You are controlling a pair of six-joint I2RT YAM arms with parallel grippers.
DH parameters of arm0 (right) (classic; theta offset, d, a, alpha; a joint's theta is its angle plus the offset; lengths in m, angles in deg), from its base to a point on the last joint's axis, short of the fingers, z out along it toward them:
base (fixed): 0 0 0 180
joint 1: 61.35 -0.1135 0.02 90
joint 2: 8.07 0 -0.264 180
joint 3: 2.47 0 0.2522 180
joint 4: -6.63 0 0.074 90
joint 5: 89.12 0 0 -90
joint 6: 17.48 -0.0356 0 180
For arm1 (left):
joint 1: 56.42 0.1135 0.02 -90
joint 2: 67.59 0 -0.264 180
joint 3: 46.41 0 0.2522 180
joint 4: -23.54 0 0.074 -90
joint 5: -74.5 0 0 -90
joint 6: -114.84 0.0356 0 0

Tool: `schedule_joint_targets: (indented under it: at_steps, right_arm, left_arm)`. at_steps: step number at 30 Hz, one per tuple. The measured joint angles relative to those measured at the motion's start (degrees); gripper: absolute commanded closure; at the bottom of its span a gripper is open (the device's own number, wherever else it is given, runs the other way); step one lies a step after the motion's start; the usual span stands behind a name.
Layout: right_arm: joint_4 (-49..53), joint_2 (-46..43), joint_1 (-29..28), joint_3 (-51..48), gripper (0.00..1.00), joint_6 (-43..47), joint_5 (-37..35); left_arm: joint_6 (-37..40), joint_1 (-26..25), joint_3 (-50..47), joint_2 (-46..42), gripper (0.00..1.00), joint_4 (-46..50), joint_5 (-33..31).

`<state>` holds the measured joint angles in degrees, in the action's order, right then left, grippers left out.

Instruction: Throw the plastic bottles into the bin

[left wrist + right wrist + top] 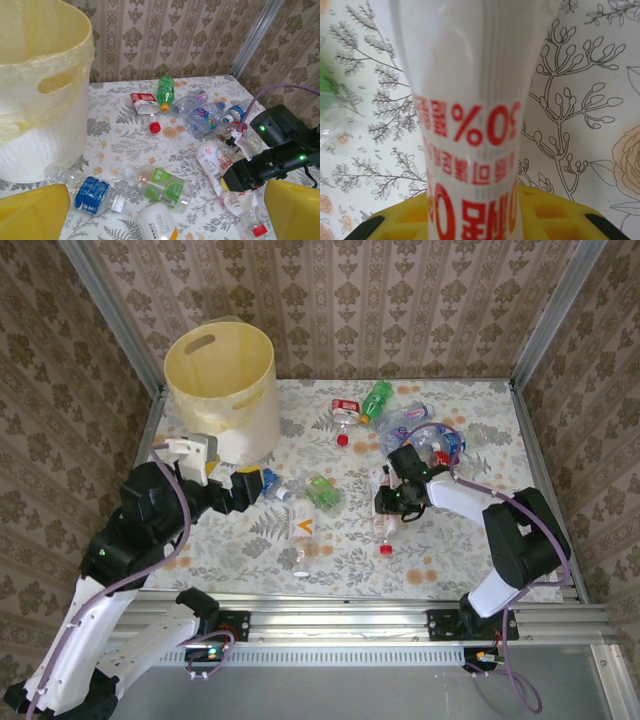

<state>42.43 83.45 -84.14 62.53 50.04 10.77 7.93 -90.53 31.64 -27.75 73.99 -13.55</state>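
Damask wallpaper (400, 300) on three sides, floral-printed worktop (450, 560) below. Lying right of centre on it: clear plastic bottle with white label, red print and red cap (384, 530), well apart from the large pale yellow round plastic bin (235, 410) at the far left corner. Further out, a cluster of clear and green plastic bottles (400, 420) toward the back and a green-labelled clear bottle (322, 492) mid-worktop.

Likely to slip on lifting: thin soft wall, pinched across the label, so could buckle and squirt free, or swing by the long capped end and drop short of the bin. Risks clipping the left end effector (255, 483) on the long carry across.

Right end effector (395, 502) clenched on the white-labelled bottle, yellow pads (545, 212) hugging it in the right wrist view. Left end effector spread wide, grasping nothing, hovering by a blue-labelled clear bottle (92, 194) just beside the bin.
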Motion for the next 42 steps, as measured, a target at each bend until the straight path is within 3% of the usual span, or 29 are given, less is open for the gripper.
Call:
schedule_joint_targets:
  at_steps: [6, 12, 21, 33, 42]
  right_arm:
    - [0.0, -6.5, 0.0, -0.1, 0.71, 0.2, 1.0]
    - [-0.1, -18.8, 0.0, -1.2, 0.72, 1.8, 2.7]
    - [-4.3, -36.1, 0.0, -1.4, 0.71, 6.8, 9.6]
    - [-10.9, -42.7, -0.4, -4.8, 0.71, 8.9, 20.9]
    - [-14.2, -45.2, -1.6, -6.7, 0.70, 9.1, 23.5]
  left_arm:
    - [-1.9, 0.0, -2.8, 2.7, 0.00, -5.6, 4.2]
    - [-4.5, -1.0, -5.5, 8.5, 0.00, -13.8, 8.9]
    - [-4.2, -8.0, -6.7, 19.6, 0.00, -28.4, 16.2]
    - [-1.9, -9.4, -2.2, 33.0, 0.03, -43.2, 32.1]
    - [-2.2, -9.4, -0.1, 37.0, 0.20, -49.9, 40.0]
